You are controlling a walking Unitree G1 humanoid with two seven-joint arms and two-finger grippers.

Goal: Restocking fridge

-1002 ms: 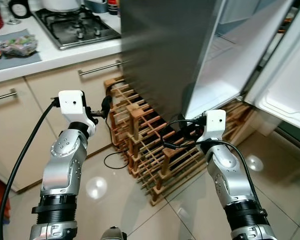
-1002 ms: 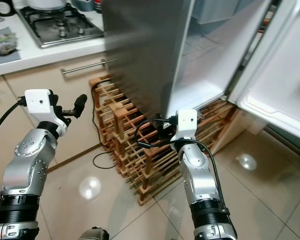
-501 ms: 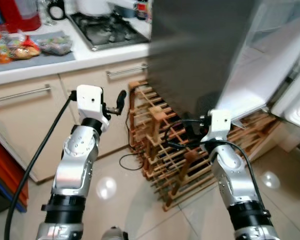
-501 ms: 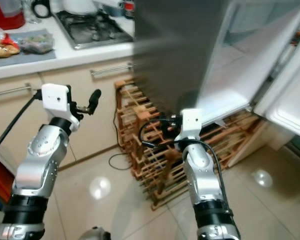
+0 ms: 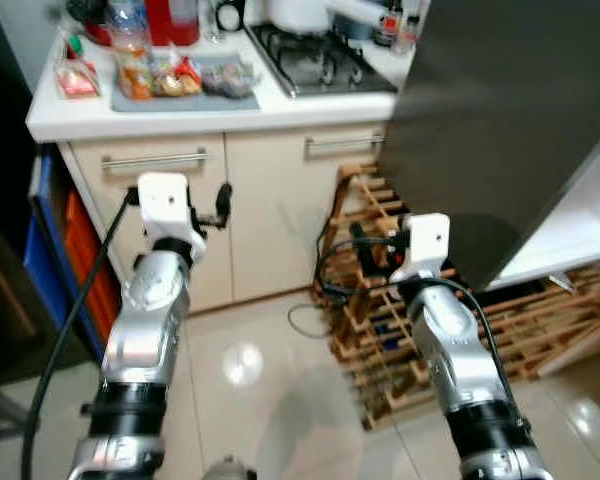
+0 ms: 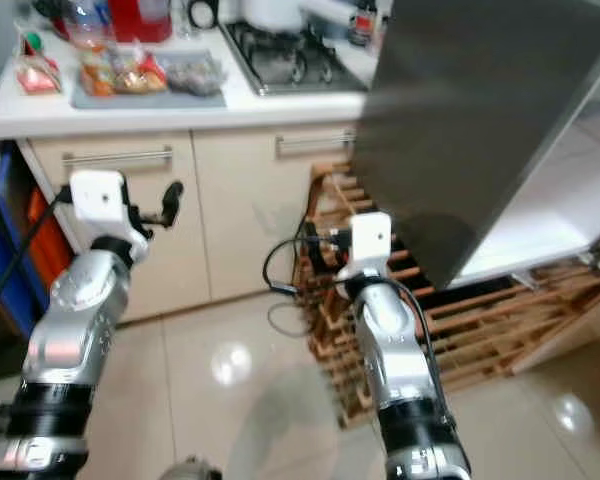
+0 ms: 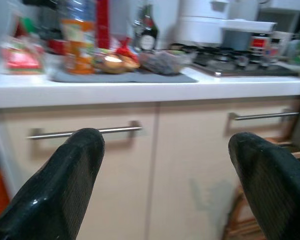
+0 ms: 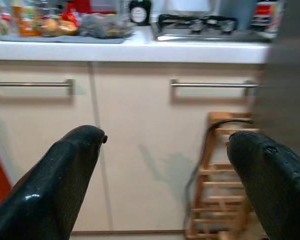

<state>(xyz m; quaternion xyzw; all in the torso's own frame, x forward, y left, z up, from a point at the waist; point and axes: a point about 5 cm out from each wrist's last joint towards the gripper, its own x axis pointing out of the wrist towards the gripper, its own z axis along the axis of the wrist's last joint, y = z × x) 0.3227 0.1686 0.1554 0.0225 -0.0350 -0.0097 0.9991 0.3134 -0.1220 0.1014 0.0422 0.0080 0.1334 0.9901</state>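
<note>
Your left claw (image 7: 165,185) and right claw (image 8: 175,185) both gape wide and empty before the cabinets. Packaged groceries (image 5: 165,75) sit at the tabletop's (image 5: 280,105) left end; the fridge (image 5: 500,120) stands right.

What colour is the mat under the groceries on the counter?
Grey. The mat lies on the white counter under the packaged food, clearest in the left wrist view.

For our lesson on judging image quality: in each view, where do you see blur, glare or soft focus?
Left eye view: motion blur softens the groceries on the counter, and the floor tiles carry a glare spot. Right eye view: the fridge door edge smears. Left wrist view: the near black fingers are sharp, the hob hazy. Right wrist view: the cabinet handles are slightly blurred.
</note>
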